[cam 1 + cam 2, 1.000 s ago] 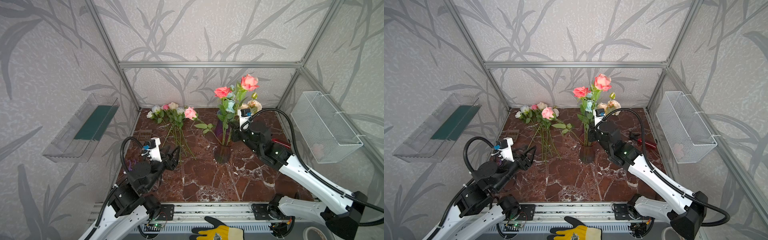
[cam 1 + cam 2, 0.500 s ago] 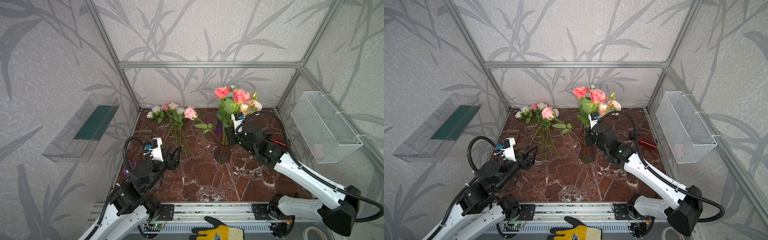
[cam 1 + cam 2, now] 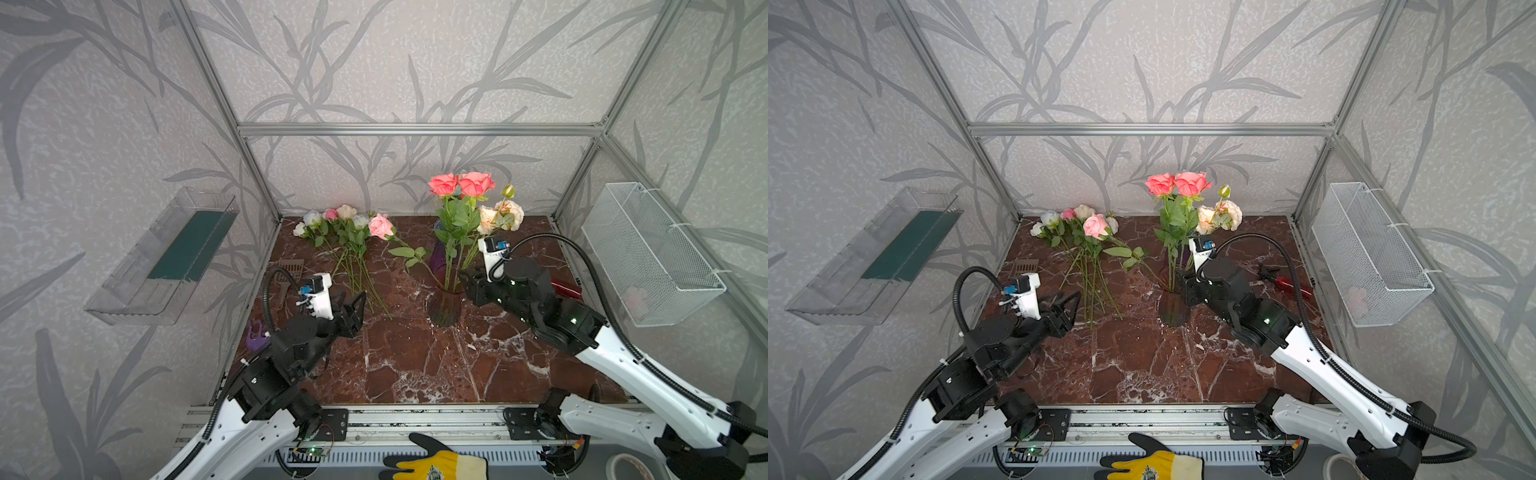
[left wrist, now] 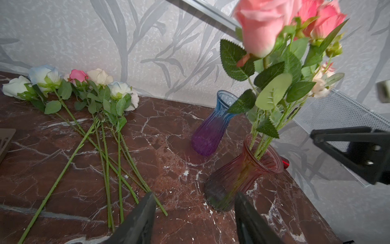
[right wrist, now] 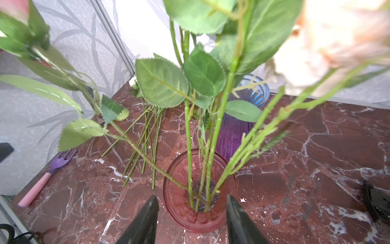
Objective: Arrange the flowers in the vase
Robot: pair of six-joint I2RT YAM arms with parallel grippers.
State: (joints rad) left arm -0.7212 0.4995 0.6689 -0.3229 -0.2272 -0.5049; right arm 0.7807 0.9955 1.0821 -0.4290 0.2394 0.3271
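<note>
Right jaws parted, empty, tilted down toward vase, left jaws parted, empty, high near loose flowers

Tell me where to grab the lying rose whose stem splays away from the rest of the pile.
Best bet: grip its bare lower stem, toward the cut end, where it lies clear of the other stems. Come straight down from above with the jaws straddling it crosswise: it lies flat on the marble table, and leaves crowd the head end.

Flowers coral, pink, cream, pale blue — vase reddish, ribbed; table brown marble w/ white veins.
</note>
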